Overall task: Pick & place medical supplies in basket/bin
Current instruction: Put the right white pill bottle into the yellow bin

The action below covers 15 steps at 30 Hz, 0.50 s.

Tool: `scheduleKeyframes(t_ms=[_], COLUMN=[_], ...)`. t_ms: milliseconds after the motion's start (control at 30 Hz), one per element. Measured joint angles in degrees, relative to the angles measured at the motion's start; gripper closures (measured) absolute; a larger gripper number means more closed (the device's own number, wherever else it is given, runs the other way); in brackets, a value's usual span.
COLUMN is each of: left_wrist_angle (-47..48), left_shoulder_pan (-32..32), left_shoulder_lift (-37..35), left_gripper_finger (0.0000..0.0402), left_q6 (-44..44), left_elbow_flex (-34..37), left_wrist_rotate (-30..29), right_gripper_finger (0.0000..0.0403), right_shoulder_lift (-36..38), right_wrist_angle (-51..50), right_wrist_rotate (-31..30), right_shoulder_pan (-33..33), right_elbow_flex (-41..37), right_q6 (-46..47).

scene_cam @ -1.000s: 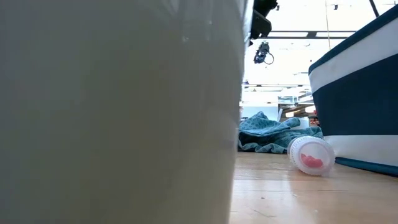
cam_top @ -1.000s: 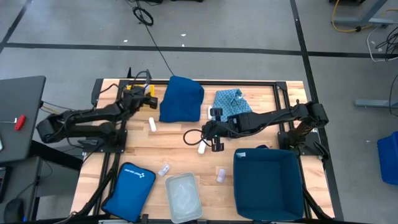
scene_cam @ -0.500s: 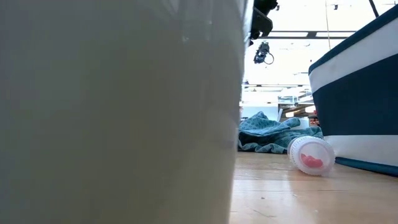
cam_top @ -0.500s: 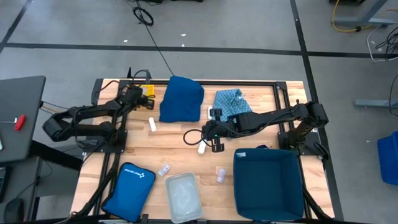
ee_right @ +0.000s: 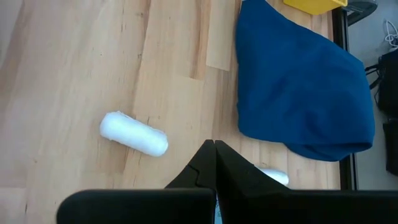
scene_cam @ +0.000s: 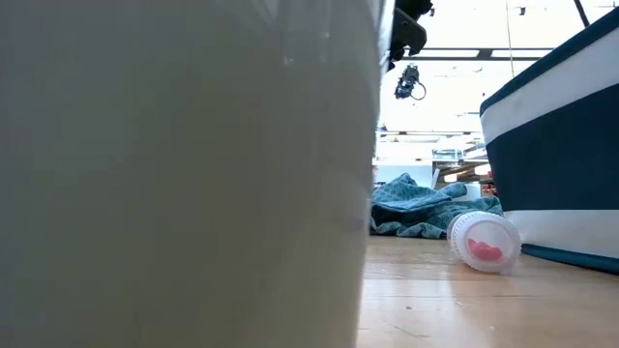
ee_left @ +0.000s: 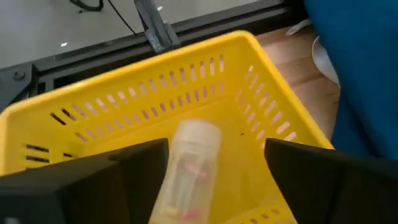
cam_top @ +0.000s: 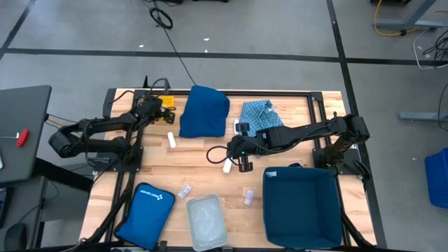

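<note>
The left gripper [ee_left: 214, 171] is found over the yellow basket [ee_left: 93, 112] at the far left corner of the table [cam_top: 196, 157], its two dark fingers [ee_left: 137, 165] spread apart with a clear gap between them. A clear vial [ee_left: 186, 165] with pink contents is seen in that gap, lying inside the basket and clamped by neither finger (whether it rests on the basket floor cannot be told). In the high view the same gripper [cam_top: 150, 106] is placed at the basket [cam_top: 166, 103], just beside the dark blue cloth [cam_top: 204, 112].

The right gripper [ee_right: 214, 155] is noted near the middle of the table, its fingers pressed together and nothing pinched between them. A white roll [ee_right: 134, 134] lies on the wood near its tips but apart from them; a second white piece [ee_right: 273, 177] is partly hidden behind the fingers, at the edge of the blue cloth [ee_right: 305, 93]. In the high view this gripper [cam_top: 234, 155] is seen beside a white roll [cam_top: 227, 166].

Further supplies remain on the table: a white roll [cam_top: 171, 140] near the left arm, a small vial [cam_top: 185, 190] beside the blue zip pouch [cam_top: 148, 210], and another vial [cam_top: 248, 197] between the clear tray [cam_top: 205, 220] and the dark blue bin [cam_top: 301, 206]. A patterned cloth [cam_top: 260, 115] lies at the far side.
</note>
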<state>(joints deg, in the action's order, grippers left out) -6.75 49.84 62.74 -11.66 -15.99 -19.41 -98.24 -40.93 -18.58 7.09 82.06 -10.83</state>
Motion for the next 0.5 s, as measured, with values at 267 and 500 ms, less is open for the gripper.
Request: scheduleKeyframes(t_ms=[267,500], left_wrist_angle=[-9.4,-22.4], left_shoulder_pan=[0.0,-1.2], left_shoulder_lift=[0.0,0.0], left_gripper_finger=[0.011,0.011], left_q6=[3.2,7.6], left_elbow_flex=[0.0,0.0], left_wrist_rotate=[6.2,20.1], right_gripper_finger=[0.0403,0.0402], right_shoulder_lift=[0.0,0.0], right_wrist_angle=[0.0,0.8], right_wrist_rotate=[1.7,7.6], right_shoulder_pan=[-0.2,-0.7], right_elbow_flex=[0.0,0.0], right_q6=[-0.2,-0.9])
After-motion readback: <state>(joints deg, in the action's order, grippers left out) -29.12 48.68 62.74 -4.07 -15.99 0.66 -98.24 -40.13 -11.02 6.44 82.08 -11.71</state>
